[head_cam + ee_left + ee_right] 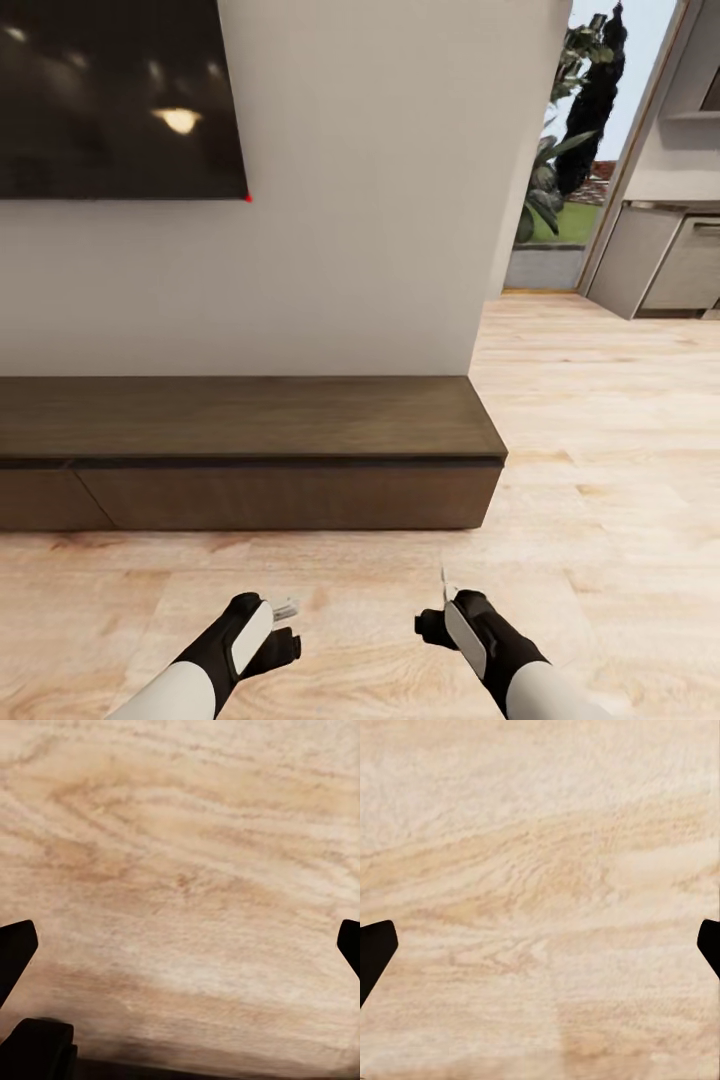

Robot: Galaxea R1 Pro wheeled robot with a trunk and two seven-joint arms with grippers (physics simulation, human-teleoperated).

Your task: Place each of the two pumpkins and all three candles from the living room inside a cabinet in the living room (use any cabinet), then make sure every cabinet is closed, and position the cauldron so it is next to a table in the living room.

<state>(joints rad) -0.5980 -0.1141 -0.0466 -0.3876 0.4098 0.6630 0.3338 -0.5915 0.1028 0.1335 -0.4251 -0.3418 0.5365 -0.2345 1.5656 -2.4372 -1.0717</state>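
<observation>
The long, low dark brown cabinet (240, 420) stands against the white wall straight ahead, its flat drawer fronts (290, 497) flush and shut, its top bare. My left gripper (281, 622) and right gripper (438, 612) hang low over the pale wood floor, a short way in front of the cabinet. In the left wrist view the left gripper (180, 945) is open with only floorboards between its dark fingertips (16, 945). The right gripper (540, 945) is likewise open over bare floor. The pumpkins, candles and cauldron are out of view.
A black television (110, 95) hangs on the wall above the cabinet. The cabinet's right end (495, 470) meets open wood floor (600, 450) leading to a passage at the right, with grey kitchen units (670, 260) and plants (565, 130) beyond.
</observation>
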